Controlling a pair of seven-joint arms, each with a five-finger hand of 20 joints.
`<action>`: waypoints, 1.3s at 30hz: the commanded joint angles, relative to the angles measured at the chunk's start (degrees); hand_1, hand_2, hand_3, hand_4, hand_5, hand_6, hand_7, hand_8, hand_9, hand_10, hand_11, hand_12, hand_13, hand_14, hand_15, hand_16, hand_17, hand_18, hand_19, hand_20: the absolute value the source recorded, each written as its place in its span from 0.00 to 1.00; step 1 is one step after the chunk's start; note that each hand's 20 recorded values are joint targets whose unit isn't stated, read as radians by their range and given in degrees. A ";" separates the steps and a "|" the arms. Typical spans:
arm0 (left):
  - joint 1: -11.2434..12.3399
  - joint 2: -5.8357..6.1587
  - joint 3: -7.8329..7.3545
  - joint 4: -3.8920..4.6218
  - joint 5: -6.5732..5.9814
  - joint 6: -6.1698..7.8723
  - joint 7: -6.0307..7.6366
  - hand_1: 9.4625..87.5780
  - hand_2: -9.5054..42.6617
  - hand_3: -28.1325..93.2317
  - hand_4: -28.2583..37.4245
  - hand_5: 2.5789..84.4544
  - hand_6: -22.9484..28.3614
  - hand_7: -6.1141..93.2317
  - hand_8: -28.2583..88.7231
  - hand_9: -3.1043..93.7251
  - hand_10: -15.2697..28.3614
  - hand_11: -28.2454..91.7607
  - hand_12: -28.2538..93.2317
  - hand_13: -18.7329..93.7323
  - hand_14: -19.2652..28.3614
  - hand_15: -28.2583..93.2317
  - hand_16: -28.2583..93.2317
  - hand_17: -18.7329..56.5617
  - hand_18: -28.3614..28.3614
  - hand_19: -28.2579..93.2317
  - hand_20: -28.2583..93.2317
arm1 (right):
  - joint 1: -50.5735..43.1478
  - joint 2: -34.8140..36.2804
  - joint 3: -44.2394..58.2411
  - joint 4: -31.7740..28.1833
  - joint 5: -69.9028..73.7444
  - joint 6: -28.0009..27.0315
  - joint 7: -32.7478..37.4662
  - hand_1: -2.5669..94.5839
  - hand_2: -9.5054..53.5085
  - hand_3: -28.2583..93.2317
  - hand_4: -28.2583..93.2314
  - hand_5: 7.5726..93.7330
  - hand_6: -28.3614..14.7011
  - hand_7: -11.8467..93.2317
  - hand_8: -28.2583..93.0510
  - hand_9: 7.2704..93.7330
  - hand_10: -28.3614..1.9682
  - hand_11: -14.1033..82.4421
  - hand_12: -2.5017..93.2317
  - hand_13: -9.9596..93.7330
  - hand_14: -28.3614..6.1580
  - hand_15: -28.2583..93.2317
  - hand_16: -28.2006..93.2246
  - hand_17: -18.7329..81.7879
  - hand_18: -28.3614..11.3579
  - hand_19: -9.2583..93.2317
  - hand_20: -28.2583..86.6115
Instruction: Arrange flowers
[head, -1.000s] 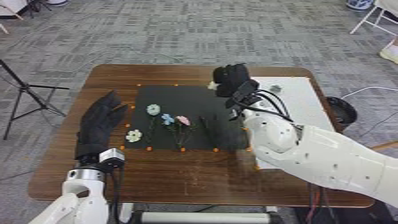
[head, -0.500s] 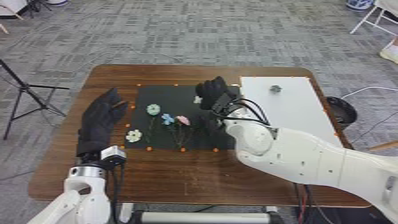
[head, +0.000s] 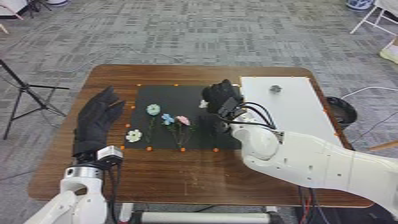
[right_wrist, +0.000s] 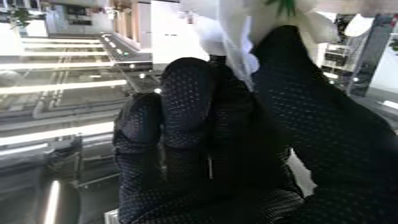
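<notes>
In the head view, can find the right hand (head: 219, 92) slightly above the centre of the frame, over the right part of the black mat (head: 182, 95). Can see there also a held white flower (head: 203, 104), just beside this hand on its left side. In the right wrist view, can see more clearly the grip: pinching the white petals between thumb and fingers, near the tips, next to a bit of green leaf (right_wrist: 282, 7).

At the left of the frame, can find the left hand (head: 93, 120) above the brown table (head: 169, 175), beside the mat, open, with fingers quite straight and pointing to the upper part of the frame.

Left of the centre, on the mat, can count three coloured flowers near each other: a pale green flower (head: 153, 109) highest, a blue flower (head: 168, 119) a little lower and to the right, then a pink flower (head: 183, 120) just beside the blue. Lower and more to the left, at the mat's left edge, can notice a white blossom (head: 133, 135).

On the right side, can see a white sheet (head: 298, 107) bearing a small grey object (head: 275, 89) near its upper end, and close to the table's right edge a black basket (head: 341, 112).
</notes>
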 joint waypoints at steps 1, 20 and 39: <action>-0.39 -0.10 0.10 -0.09 0.27 -0.43 -0.32 0.25 0.13 0.81 0.06 0.37 0.49 0.31 0.15 0.32 0.63 0.48 0.40 0.39 0.71 0.55 0.27 0.15 0.85 0.57 0.39 | -0.87 0.40 2.40 -0.33 -0.83 -1.61 -0.29 0.41 0.00 0.85 0.00 0.64 0.68 0.51 0.26 0.69 0.62 0.54 0.34 0.65 0.61 0.80 0.49 0.47 0.27 0.88 0.70; -0.07 -0.84 -0.09 -0.08 0.39 0.16 -0.44 0.25 0.13 0.82 0.06 0.37 0.49 0.31 0.15 0.32 0.63 0.48 0.40 0.39 0.71 0.55 0.27 0.15 0.86 0.57 0.39 | -3.20 7.77 12.41 -6.04 6.50 -6.18 -2.58 0.34 0.00 0.84 0.00 0.39 0.58 0.48 0.11 0.43 0.49 0.57 0.34 0.57 0.55 0.80 0.45 0.42 0.24 0.84 0.71; 1.02 -0.84 -0.42 -0.71 0.21 0.42 0.10 0.25 0.13 0.82 0.06 0.37 0.49 0.31 0.15 0.32 0.64 0.48 0.40 0.39 0.71 0.55 0.27 0.15 0.85 0.57 0.39 | -2.80 13.08 14.11 3.94 6.62 -10.70 2.78 0.29 0.00 0.90 0.00 0.31 0.51 0.37 0.14 0.35 0.42 0.38 0.27 0.44 0.47 0.80 0.39 0.37 0.23 0.82 0.69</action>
